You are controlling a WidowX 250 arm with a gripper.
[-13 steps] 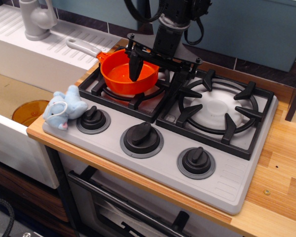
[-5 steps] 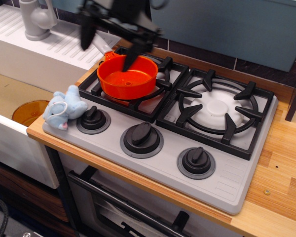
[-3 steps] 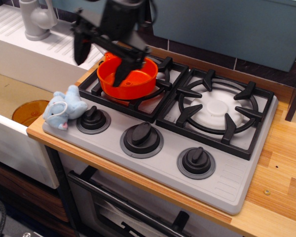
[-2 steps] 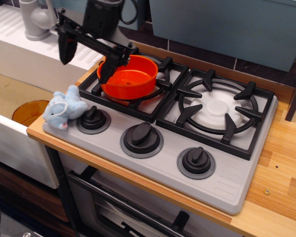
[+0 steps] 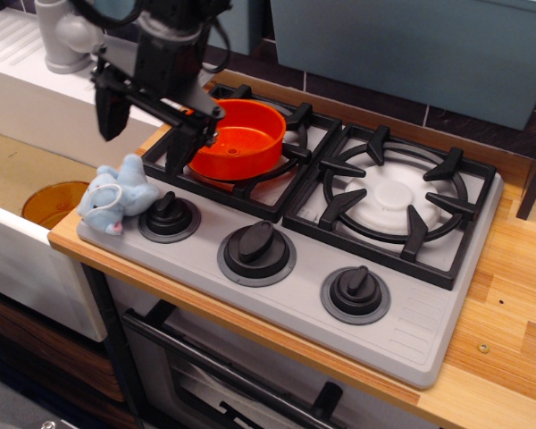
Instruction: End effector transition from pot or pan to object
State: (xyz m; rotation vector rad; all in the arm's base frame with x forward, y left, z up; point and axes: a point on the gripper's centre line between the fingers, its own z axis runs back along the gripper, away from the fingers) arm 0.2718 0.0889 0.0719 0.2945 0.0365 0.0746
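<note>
The black gripper (image 5: 146,134) hangs open and empty above the stove's front left corner, its two fingers spread wide on the crossbar. The left fingertip (image 5: 107,121) is over the sink's edge, the right one (image 5: 182,154) over the left burner grate beside the pan. The orange saucepan (image 5: 237,137) sits empty on the back left burner; its grey handle is hidden behind the gripper. The light blue-grey plush toy (image 5: 116,196) with pink patches lies on the stove's front left corner, just below and a little left of the gripper, apart from it.
Three black knobs (image 5: 256,249) line the grey stove front. The right burner grate (image 5: 395,198) is bare. An amber bowl (image 5: 54,202) lies in the sink at left. A grey faucet (image 5: 64,34) stands on the white drainboard. The wooden counter (image 5: 509,304) runs to the right.
The gripper has left the saucepan, risen, and swung left and forward, then lowered toward the plush toy. The saucepan stays on the burner. The toy has not moved.
</note>
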